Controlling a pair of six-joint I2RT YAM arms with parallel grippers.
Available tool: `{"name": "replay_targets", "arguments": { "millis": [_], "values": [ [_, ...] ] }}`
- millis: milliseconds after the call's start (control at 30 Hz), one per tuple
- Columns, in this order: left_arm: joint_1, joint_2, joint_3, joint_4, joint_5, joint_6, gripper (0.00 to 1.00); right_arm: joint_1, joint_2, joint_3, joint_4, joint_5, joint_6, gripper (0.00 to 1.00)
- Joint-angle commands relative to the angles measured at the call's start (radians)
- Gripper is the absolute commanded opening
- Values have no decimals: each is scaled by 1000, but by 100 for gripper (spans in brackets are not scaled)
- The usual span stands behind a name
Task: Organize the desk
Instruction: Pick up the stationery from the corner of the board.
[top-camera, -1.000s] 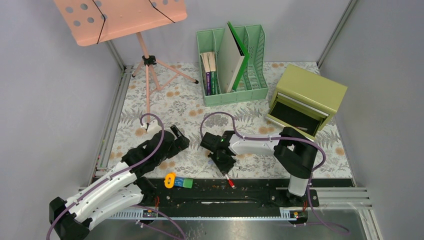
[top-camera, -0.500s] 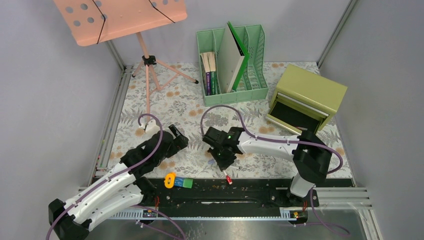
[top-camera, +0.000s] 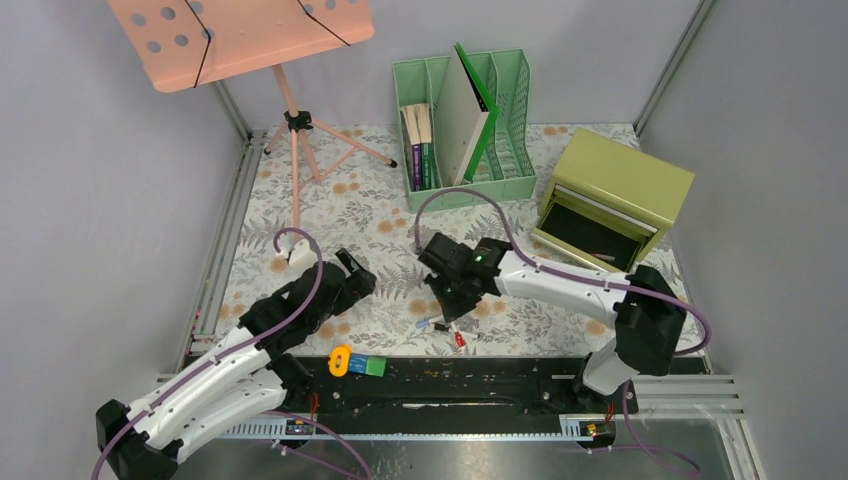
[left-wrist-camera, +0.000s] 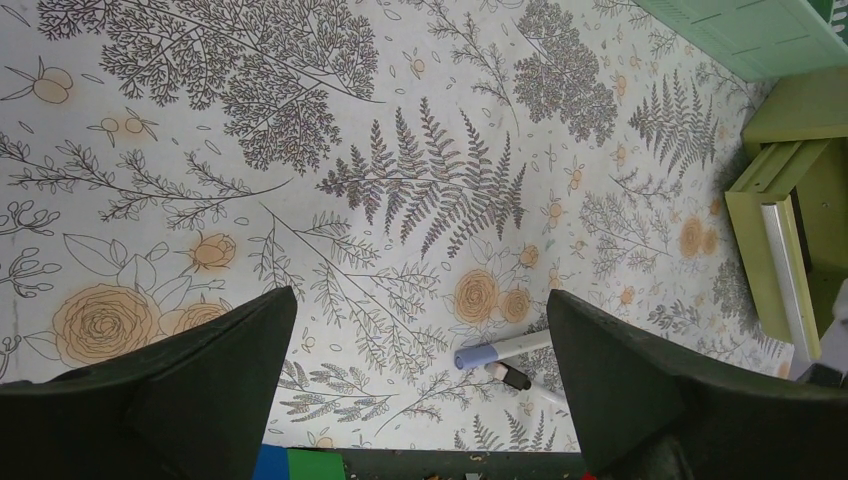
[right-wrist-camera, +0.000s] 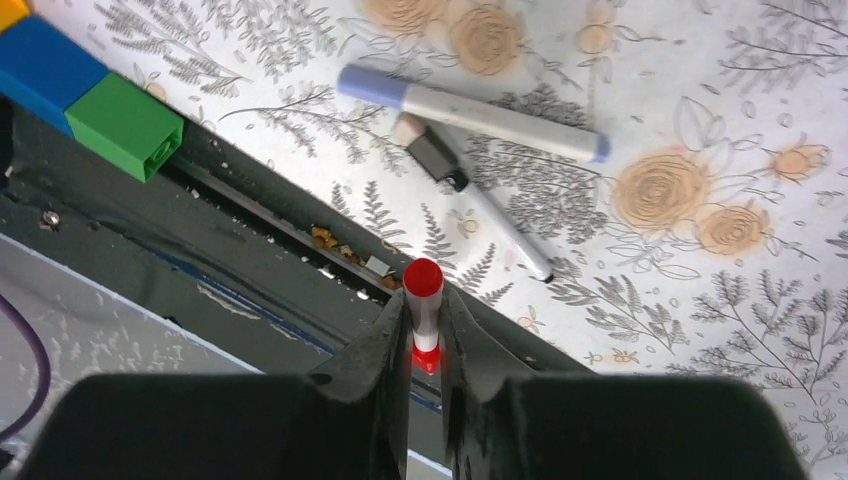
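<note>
The desk (top-camera: 380, 215) is a fern-and-flower printed cloth top. My right gripper (right-wrist-camera: 424, 335) is shut on a red-capped white marker (right-wrist-camera: 423, 295), held above the desk's near edge; the marker also shows in the top view (top-camera: 459, 339). A blue-capped grey marker (right-wrist-camera: 470, 112) and a thin white pen with a black cap (right-wrist-camera: 470, 193) lie on the cloth just beyond it. They also show in the left wrist view: the marker (left-wrist-camera: 503, 350) and the pen (left-wrist-camera: 512, 376). My left gripper (left-wrist-camera: 420, 390) is open and empty over the cloth, left of those pens.
An olive drawer box (top-camera: 612, 200) with its drawer open stands at the right. A green file rack (top-camera: 463, 130) with books stands at the back. A pink music stand (top-camera: 290, 110) is at the back left. Yellow, blue and green blocks (top-camera: 360, 364) lie on the black front rail.
My right gripper has lifted the red-capped marker and moved away from the front rail toward the desk's middle, uncovering the blue-capped marker and pen. The left arm barely moved.
</note>
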Motion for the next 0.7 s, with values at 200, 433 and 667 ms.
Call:
{"name": "replay_targets", "arguments": {
  "millis": [200,433,667],
  "values": [
    [4,-29,-19,13,-26,-22,99,-259,-150,-162,136,-245,69,0],
    [5,-55,-34,15,-36,-35,99,-436,-235,-256,187,-302,110,0],
    [5,-59,-45,16,-37,-25,99,-647,-342,-328,190,-311,121,0]
  ]
}}
